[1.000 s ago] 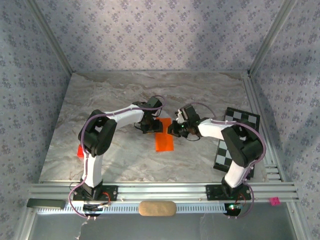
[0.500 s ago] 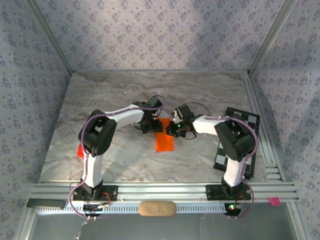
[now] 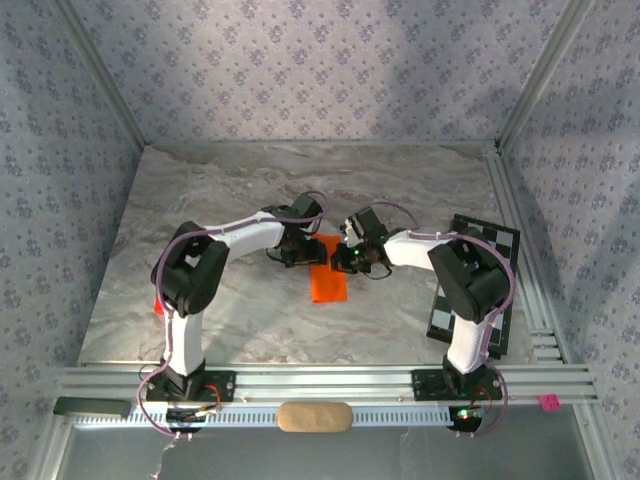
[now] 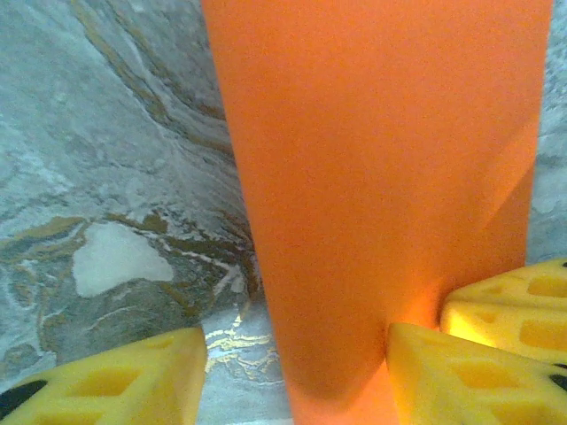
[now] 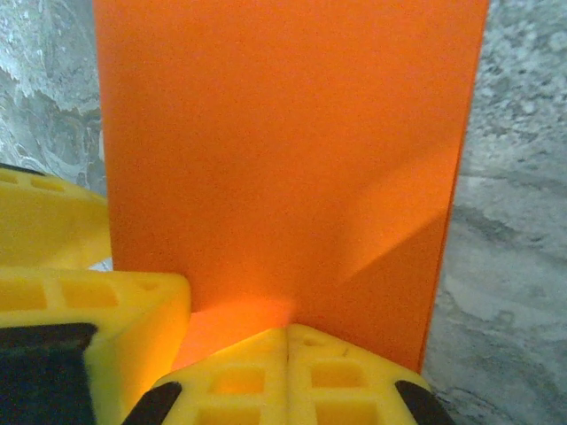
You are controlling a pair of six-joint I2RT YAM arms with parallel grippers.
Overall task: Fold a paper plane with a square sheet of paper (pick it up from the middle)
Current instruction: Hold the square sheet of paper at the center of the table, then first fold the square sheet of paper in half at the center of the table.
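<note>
The square sheet of paper [image 3: 328, 282] is bright orange and lies folded into a narrow rectangle on the marble table [image 3: 240, 190]. My left gripper [image 3: 299, 250] is low at its far left corner. In the left wrist view this gripper [image 4: 297, 363] is open, with the end of the sheet [image 4: 381, 177] between its yellow fingers, close to the right one. My right gripper [image 3: 346, 258] meets it from the right. It is shut, and its joined tips [image 5: 288, 341] press on the sheet's [image 5: 283, 150] end. A diagonal edge of light and shadow shows on the sheet.
A black-and-white checkerboard card [image 3: 470, 290] lies along the right edge of the table. A small red piece [image 3: 158, 305] sits behind the left arm. A small pink block [image 3: 548, 402] and a tan pad [image 3: 314, 417] rest on the front rail.
My right gripper has shifted slightly left at the far end of the sheet, its elbow swinging in. The left jaws have spread slightly. The sheet has stayed in place.
</note>
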